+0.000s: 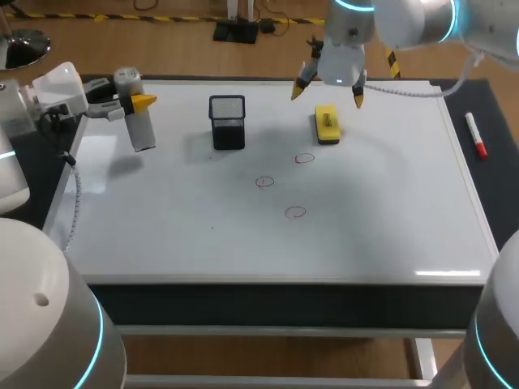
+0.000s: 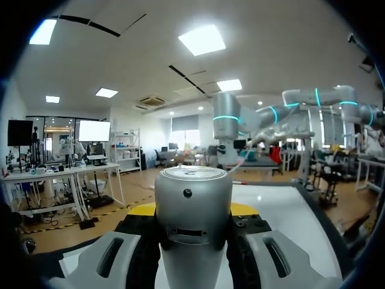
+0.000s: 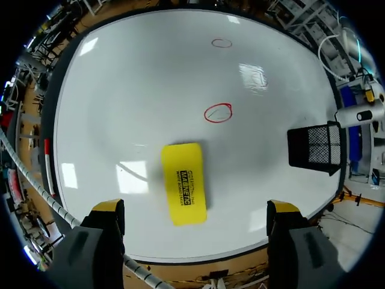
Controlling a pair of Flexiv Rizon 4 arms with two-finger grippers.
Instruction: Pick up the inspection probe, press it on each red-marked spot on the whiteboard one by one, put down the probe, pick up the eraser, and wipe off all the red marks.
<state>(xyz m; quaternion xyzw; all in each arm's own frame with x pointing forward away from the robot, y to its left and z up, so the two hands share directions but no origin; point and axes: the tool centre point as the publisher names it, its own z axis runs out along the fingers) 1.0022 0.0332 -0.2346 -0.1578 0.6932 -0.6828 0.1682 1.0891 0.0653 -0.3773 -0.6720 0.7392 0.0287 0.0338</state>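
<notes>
Yellow block eraser [image 1: 327,124], black print; black mesh cup [image 1: 227,121]; red drawn circles [image 1: 265,182]; white board [image 1: 162,211]; silver-grey cylindrical probe [image 2: 192,198]; my fingertips [image 3: 109,208] yellow.

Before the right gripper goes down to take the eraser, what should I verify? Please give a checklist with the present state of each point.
1. Right gripper open: ok, fingers spread wide.
2. Yellow eraser under it, between the fingers: ok, by the right wrist view.
3. Eraser clear of neighbours: ok, the black mesh holder stands apart.
4. Inspection probe put down: not ok, the left gripper holds it over the whiteboard's left side.
5. Red marks all pressed: cannot tell; three circles show.
</notes>
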